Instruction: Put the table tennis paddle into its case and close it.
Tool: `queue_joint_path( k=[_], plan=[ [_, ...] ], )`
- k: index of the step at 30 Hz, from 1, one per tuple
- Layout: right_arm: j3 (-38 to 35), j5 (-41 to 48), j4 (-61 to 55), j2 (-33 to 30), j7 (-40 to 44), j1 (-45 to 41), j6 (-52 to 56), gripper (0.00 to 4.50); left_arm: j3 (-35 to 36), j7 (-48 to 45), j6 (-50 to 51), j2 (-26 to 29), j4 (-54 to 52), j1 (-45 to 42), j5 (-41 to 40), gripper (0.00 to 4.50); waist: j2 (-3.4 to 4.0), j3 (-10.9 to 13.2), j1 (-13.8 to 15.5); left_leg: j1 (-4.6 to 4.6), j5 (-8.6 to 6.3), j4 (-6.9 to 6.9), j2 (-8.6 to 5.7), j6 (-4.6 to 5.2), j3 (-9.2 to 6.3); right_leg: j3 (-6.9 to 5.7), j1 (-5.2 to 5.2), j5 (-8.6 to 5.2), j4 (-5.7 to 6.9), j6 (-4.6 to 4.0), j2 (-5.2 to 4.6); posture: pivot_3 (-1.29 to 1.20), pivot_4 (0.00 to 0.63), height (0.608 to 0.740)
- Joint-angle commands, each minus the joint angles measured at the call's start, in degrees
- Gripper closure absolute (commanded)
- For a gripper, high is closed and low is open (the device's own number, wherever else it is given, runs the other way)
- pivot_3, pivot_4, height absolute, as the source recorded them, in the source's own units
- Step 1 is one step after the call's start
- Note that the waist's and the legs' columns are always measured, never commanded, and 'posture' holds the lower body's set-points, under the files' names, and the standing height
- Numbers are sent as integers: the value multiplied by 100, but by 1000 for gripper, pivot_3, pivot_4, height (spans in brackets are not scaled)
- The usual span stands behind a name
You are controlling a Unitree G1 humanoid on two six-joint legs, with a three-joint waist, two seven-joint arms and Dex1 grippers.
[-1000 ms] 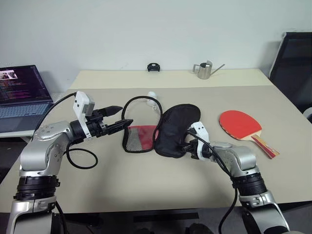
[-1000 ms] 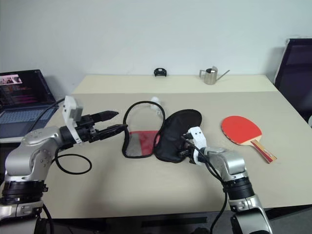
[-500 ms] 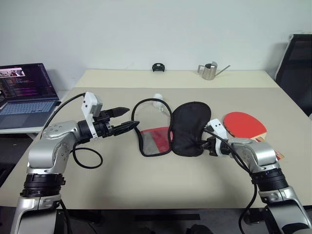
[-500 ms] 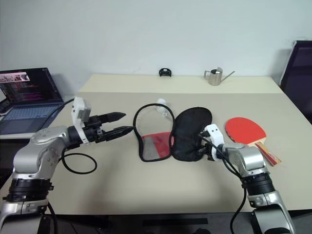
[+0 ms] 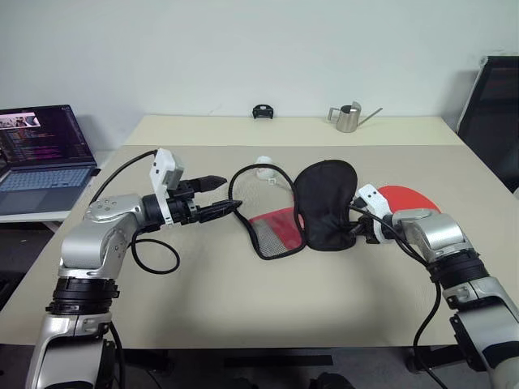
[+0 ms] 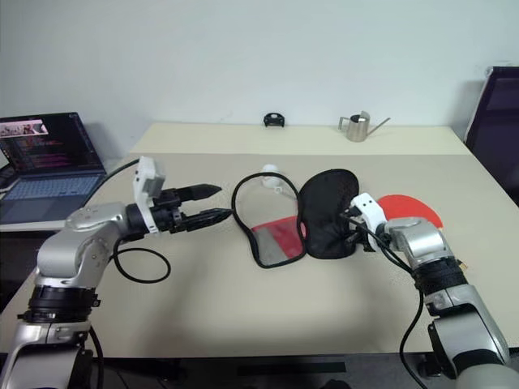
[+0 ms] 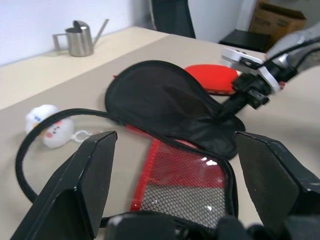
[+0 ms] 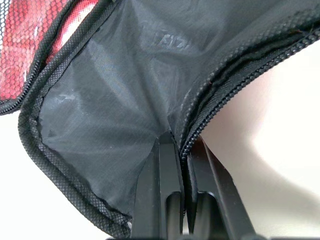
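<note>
The step in hand looks like opening and positioning the case (image 5: 312, 215), not yet loading it. It lies unzipped at the centre of the left eye view on the worktop (image 5: 243, 300), its black flap spread open and its red mesh-ended half flat beside it, with the loose zipper edge looping toward the upper left of the pouch.

The right gripper (image 5: 362, 229) is clamped shut on the lower edge of the black flap. The right wrist view shows the two black fingers (image 8: 170, 175) pressed together with the fabric and zipper tape pinched between them. That arm reaches in from the lower right of the frame, forearm angled toward the centre, gripper pointing down and leftward.

The left gripper (image 5: 217, 198) stands with its fingers spread, holding nothing, close to the zipper loop but apart from it. Its arm comes in from the left, forearm roughly level, pointing toward the case.

The table tennis paddle (image 5: 405, 197) lies at centre right, its red blade partly hidden behind the right arm, just beyond the black flap.

In my judgement the next move calls for the case mouth to be held wide, likely with the left gripper taking the free edge, so the paddle can be fetched and slid in blade first. The soft flap may sag or fold shut once released.
</note>
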Motion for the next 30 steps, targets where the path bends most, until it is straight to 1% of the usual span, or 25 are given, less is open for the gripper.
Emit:
queue_joint_path(
  k=[1,3,6,11,12,18,22,25,30],
  plan=[
    [62,-284,258,-99,129,-186,-288,4442,40,-46,-121,-8,-52,-140,15,418,0,0,1,0,0,0,0,0,0,1,0,0,0,0,0,0,150,740],
    [50,-328,310,-77,179,-201,-338,4442,45,-59,-119,-8,-53,-135,19,418,0,0,1,0,0,0,0,0,0,0,0,0,1,0,0,0,150,740],
    [26,-448,393,-67,98,-209,-475,3840,46,-74,-117,1,-51,-131,26,418,0,0,1,0,1,1,0,-1,0,1,0,0,1,0,-1,0,150,740],
    [-29,-754,578,-95,-177,-276,-944,2093,55,-87,-112,-1,-32,-140,18,418,0,0,2,1,2,2,0,-3,0,1,0,0,2,0,-1,0,150,740],
    [-76,-777,617,-98,-218,-313,-1010,1819,53,-89,-115,-6,-25,-143,19,418,0,0,2,1,3,2,0,-6,0,1,0,0,2,0,-1,0,150,740],
    [-614,-734,653,-238,-567,-506,-1187,1819,72,-37,-53,-100,-69,-157,-65,418,0,0,-2,-2,10,0,0,-17,0,1,-3,0,1,0,-1,0,150,740],
    [-1227,-349,133,-396,-575,-442,-960,1819,38,-12,62,-206,-325,-102,-170,418,-1,1,6,-8,10,0,0,-17,0,0,-5,0,-2,0,-2,0,150,740],
    [-1584,-81,-533,-596,-386,-90,-819,1819,-41,17,87,-261,-476,-135,-146,418,-1,1,5,-9,10,-2,1,-17,0,-1,-6,0,-2,0,-1,0,150,740],
    [-2020,-60,-1108,-981,-338,832,-1391,1819,-250,45,261,-420,-795,-371,-204,418,-4,2,28,-13,8,-1,1,-15,0,-3,-1,0,-6,0,-1,0,150,740]
  ],
)
